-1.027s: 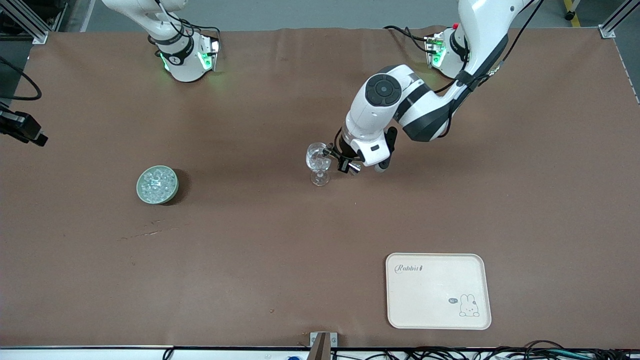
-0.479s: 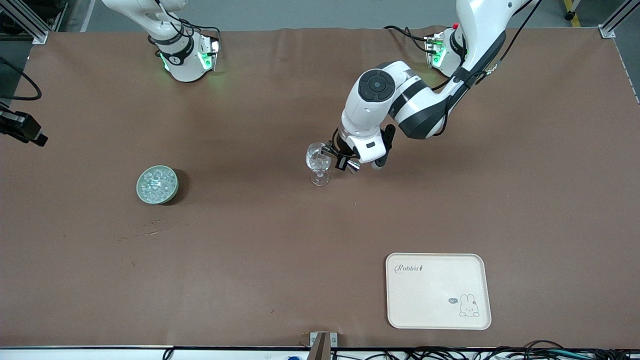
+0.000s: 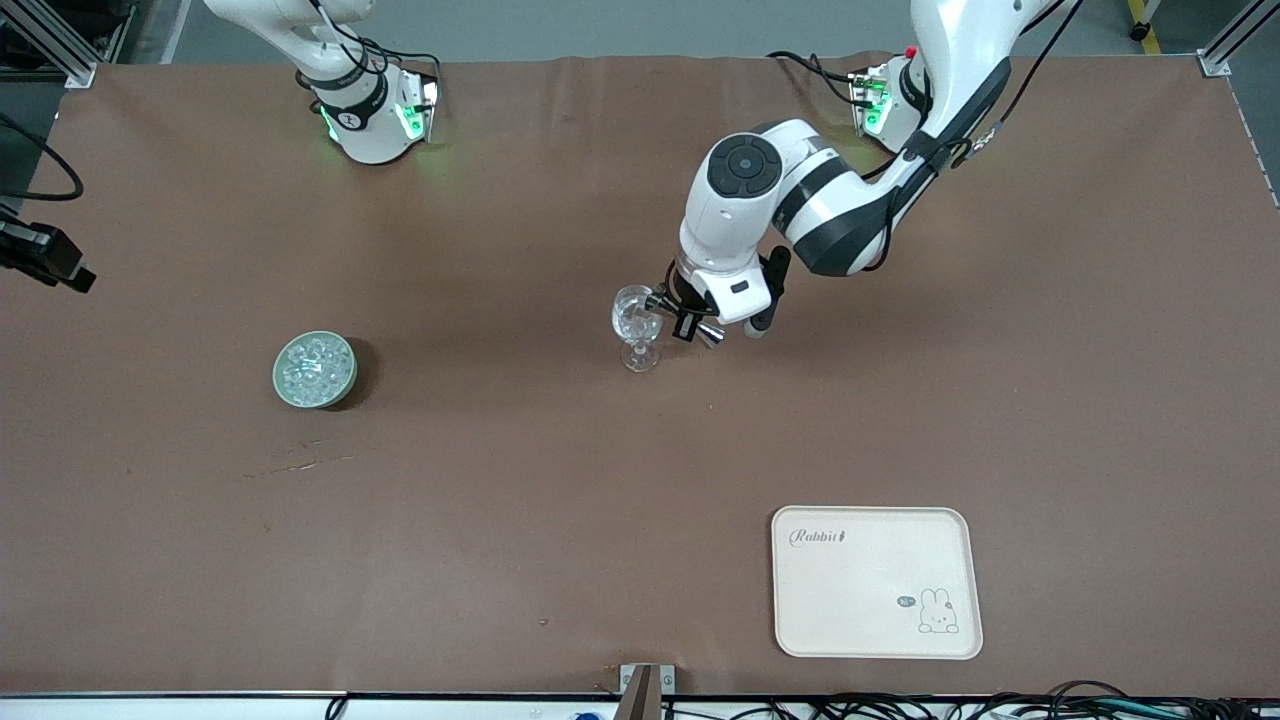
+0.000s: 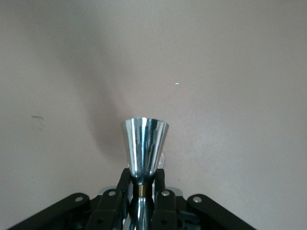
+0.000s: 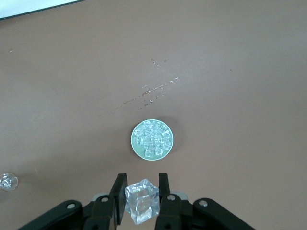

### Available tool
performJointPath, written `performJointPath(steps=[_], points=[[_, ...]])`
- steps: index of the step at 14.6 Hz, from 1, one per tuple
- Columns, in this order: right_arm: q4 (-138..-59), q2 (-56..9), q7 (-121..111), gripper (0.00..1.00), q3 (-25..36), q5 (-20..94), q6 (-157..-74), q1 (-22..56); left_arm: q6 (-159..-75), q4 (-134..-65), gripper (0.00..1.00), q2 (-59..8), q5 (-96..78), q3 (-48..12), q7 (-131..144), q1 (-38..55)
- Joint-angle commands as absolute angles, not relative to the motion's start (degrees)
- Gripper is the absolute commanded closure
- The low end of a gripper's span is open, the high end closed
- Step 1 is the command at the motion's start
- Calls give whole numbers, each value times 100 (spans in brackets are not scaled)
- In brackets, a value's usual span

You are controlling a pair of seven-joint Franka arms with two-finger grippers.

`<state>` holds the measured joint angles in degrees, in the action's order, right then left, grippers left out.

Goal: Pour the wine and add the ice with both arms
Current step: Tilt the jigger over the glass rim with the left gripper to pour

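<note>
Brown table cover (image 3: 500, 520), faintly scratched near the green bowl (image 3: 315, 369) of ice (image 5: 152, 139); cream tray (image 3: 876, 581) (rabbit drawing) toward the camera edge. Left gripper (image 3: 678, 318) beside the wine glass (image 3: 634, 323), clamped on a metal cup (image 4: 145, 147). Right gripper (image 5: 140, 199) high over the bowl, pinching an ice cube (image 5: 142, 201).

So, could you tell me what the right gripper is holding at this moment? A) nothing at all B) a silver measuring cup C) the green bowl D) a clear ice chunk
D: in the right wrist view, the right gripper is shut on a clear ice cube, high over the green bowl of ice.
</note>
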<state>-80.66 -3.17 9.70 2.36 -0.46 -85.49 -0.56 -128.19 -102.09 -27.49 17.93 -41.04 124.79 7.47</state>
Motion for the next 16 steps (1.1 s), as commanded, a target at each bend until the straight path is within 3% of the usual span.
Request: performJointPath(steps=[1,8,16], points=[[-7998,-334,940,98,185,0,-8482,-114,-12604,-10028,100,-2856,2012,-4157,12630,782],[-7998,-334,940,98,185,0,-8482,-114,-12595,-9923,100,-2839,2111,-4228,13034,659],[-7998,-334,1046,98,150,0,-8411,61,-12577,-10115,100,-2225,-489,-3763,10972,650]])
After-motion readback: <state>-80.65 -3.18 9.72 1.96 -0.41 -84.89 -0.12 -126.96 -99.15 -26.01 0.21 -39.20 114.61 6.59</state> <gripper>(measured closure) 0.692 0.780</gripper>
